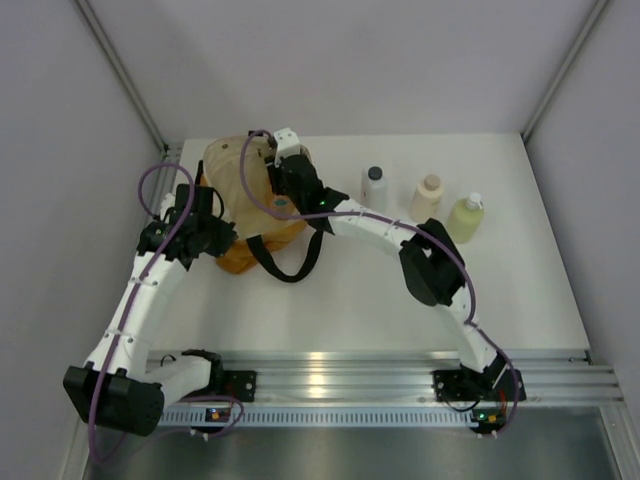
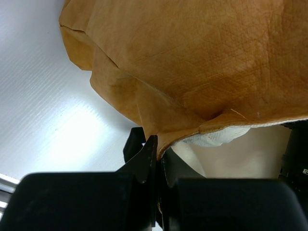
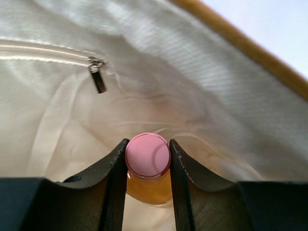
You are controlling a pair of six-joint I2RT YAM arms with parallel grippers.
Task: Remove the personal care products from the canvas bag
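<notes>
The mustard-tan canvas bag (image 1: 235, 190) stands at the back left of the table, its black strap (image 1: 285, 262) trailing in front. My left gripper (image 2: 159, 149) is shut on the bag's rim (image 2: 192, 130) at its left side. My right gripper (image 3: 147, 156) reaches inside the bag and is shut on the pink cap (image 3: 147, 155) of the orange-pink bottle (image 3: 149, 187). The bag's cream lining (image 3: 202, 96) surrounds it. Three bottles stand on the table to the right: white with dark cap (image 1: 373, 188), beige (image 1: 427, 197), pale yellow-green with white pump (image 1: 465, 216).
A zipper pull (image 3: 97, 77) hangs on the inner pocket at the upper left of the right wrist view. The white table (image 1: 400, 300) ends at an aluminium rail (image 1: 350, 370) in front. Grey walls close in the sides and back.
</notes>
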